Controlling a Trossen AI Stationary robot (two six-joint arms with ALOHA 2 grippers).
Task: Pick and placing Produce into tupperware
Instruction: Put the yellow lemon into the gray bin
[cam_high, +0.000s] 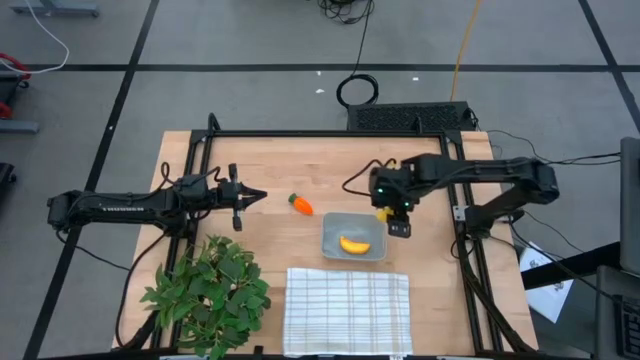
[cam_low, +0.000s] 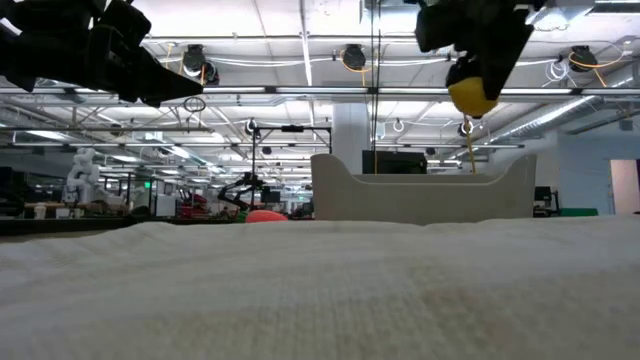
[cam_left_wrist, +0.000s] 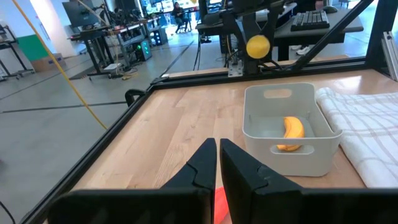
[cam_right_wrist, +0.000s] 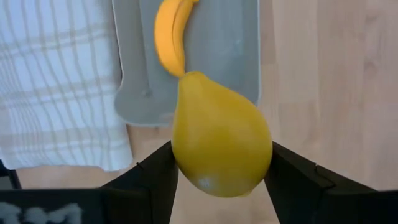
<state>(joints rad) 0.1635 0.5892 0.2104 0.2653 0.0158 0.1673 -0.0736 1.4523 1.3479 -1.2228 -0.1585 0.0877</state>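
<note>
The grey tupperware (cam_high: 333, 228) stands on the wooden table with the yellow banana (cam_high: 354, 243) lying inside it. The orange carrot (cam_high: 300, 204) lies on the table to its left. My right gripper (cam_high: 386, 213) hovers by the container's far right corner, shut on the yellow lemon (cam_right_wrist: 221, 134), which the low view shows high above the table (cam_low: 472, 95). My left gripper (cam_high: 258, 197) is shut and hangs left of the carrot, touching nothing. In the left wrist view, the tupperware (cam_left_wrist: 267, 149) and banana (cam_left_wrist: 292, 134) lie ahead. My right gripper pinches the lemon between its two fingers (cam_right_wrist: 155, 177), one on each side of its round body (cam_right_wrist: 186, 155). The fingers come from above, pointing down. The lemon is lifted clear and hangs at the fingers' ends over the container's edge (cam_right_wrist: 245, 56).
A white checked cloth (cam_high: 347, 297) lies at the near edge, just in front of the container. A big leafy green plant (cam_high: 210, 285) sits at the near left corner. A black frame (cam_high: 300, 133) runs along the table's far edge. Bare wood shows at the far middle.
</note>
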